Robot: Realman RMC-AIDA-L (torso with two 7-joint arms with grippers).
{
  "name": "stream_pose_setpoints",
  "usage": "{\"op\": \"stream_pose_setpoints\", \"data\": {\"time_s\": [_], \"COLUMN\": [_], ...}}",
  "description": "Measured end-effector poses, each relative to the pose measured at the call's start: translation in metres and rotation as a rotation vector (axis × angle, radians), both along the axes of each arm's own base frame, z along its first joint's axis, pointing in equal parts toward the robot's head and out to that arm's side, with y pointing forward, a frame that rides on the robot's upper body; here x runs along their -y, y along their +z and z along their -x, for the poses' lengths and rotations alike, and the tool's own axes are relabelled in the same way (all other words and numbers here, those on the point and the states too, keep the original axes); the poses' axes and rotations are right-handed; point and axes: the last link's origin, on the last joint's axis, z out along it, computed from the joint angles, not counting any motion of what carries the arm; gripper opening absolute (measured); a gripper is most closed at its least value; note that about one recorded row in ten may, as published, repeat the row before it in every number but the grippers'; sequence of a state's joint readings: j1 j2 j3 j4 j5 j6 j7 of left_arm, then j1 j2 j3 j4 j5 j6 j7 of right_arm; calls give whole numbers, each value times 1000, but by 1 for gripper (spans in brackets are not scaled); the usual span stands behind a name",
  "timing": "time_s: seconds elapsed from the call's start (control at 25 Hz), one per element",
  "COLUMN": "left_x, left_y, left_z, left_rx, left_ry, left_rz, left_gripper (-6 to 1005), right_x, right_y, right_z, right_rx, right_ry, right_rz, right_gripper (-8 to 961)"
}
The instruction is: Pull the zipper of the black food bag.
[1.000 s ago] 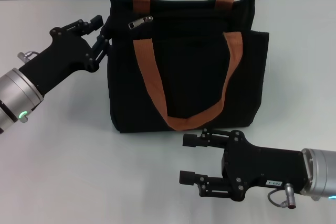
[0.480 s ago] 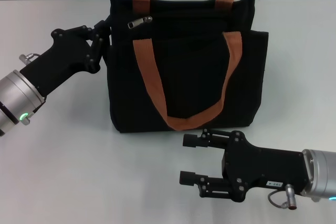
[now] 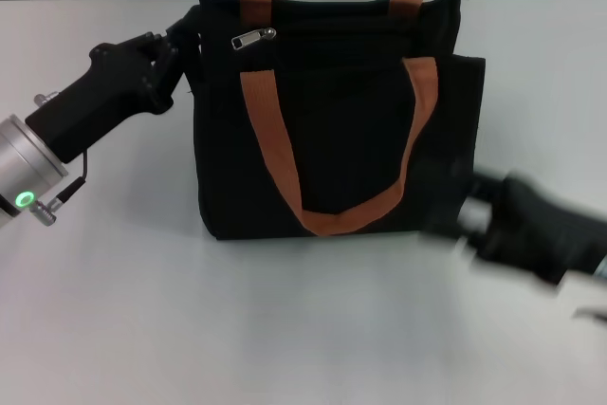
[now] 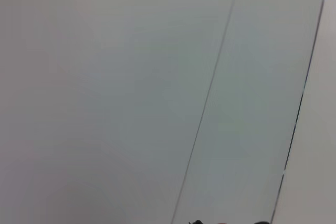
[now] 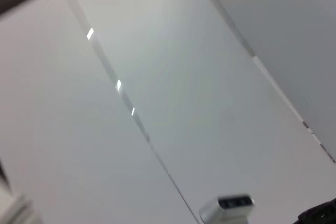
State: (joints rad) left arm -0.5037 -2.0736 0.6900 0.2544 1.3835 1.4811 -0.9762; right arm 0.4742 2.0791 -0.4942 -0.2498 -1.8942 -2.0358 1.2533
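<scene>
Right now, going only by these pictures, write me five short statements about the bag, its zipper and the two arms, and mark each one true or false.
1. The black bag stands upright on the table. True.
2. The silver zipper pull sits near the bag's right end. False: it is near the left end of the top edge.
3. The left gripper is at the bag's upper left corner. True.
4. The right gripper is holding the zipper pull. False: it is low by the bag's front right corner, far from the pull.
5. The bag's straps are blue. False: the strap is orange-brown.
</scene>
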Motion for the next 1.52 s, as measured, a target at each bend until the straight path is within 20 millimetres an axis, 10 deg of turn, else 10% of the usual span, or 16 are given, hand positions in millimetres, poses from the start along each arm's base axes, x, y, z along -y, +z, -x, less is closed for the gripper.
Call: {"op": "stream_pose_setpoints", "data": {"time_s": [0.24,0.88,1.52], "left_x": [3,-5,-11], "left_y": [8,6,3], "left_z": [-9,-28,-36], "left_rx": [148,270,309], "left_ry": [8,3,23], "left_rz": [120,220,264], "left_gripper": [20,20,20], "right_x": [-33,-92,-98], "right_y": [31,3,-20], "right_z": [11,42,44], "right_rx": [-66,-48,13], "right_ry": [-158,-275,-312], "right_rz": [270,144,130], "right_gripper": [699,699,699]}}
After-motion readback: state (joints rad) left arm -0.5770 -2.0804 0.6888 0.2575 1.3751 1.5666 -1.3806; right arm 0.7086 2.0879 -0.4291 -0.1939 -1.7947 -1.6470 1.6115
